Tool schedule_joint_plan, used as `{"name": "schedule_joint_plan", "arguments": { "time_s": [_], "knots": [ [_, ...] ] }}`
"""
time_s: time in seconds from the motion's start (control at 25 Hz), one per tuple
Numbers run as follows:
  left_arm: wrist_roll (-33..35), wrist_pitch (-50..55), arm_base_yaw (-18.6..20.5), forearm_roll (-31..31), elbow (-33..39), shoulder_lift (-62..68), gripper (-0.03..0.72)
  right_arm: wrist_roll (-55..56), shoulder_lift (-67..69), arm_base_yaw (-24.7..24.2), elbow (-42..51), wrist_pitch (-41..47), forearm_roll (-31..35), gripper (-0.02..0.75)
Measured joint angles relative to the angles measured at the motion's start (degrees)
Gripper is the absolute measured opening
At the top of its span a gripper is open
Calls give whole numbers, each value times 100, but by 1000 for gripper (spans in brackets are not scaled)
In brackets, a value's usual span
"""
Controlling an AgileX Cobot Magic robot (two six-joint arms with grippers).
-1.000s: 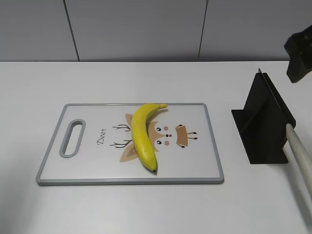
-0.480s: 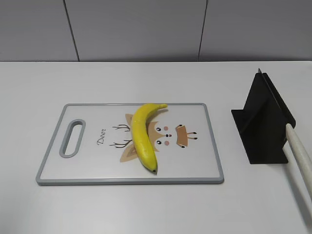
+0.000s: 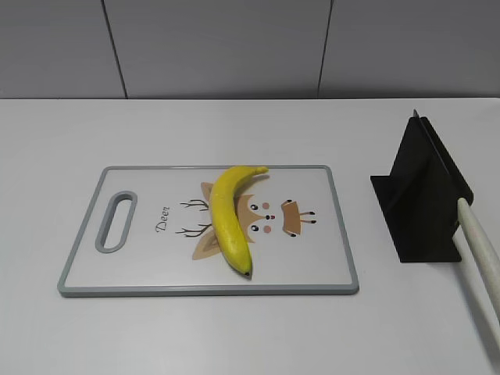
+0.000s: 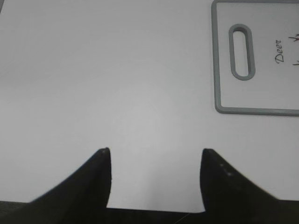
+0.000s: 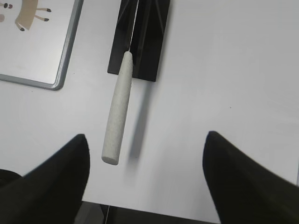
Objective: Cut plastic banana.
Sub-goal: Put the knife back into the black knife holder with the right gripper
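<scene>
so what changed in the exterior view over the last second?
A dark part of a robot arm that stood at the upper right edge a second ago has left the exterior view; it was already gone half a second ago. Nothing was grasped or released. The glossy yellow plastic banana lies where it was on the grey-rimmed white cutting board, and the pale-handled knife stays in the black stand.

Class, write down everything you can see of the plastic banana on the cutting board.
The plastic banana is one whole, uncut, glossy yellow curved piece with a dark tip at its near end and a short stem at the far end. It lies flat on the cutting board, across the printed deer face. Only the board touches it.
</scene>
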Motion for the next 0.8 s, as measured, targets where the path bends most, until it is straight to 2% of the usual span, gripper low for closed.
{"name": "schedule_joint_plan", "arguments": {
  "time_s": [0.4, 0.8],
  "knots": [
    [0, 9, 0, 42, 922, -1401, 588, -148, -1633, 0, 1156, -101, 0, 587],
    [11, 12, 0, 42, 1088, -2778, 588, -423, -3500, 0, 1816, 39, 16, 587]
  ]
}}
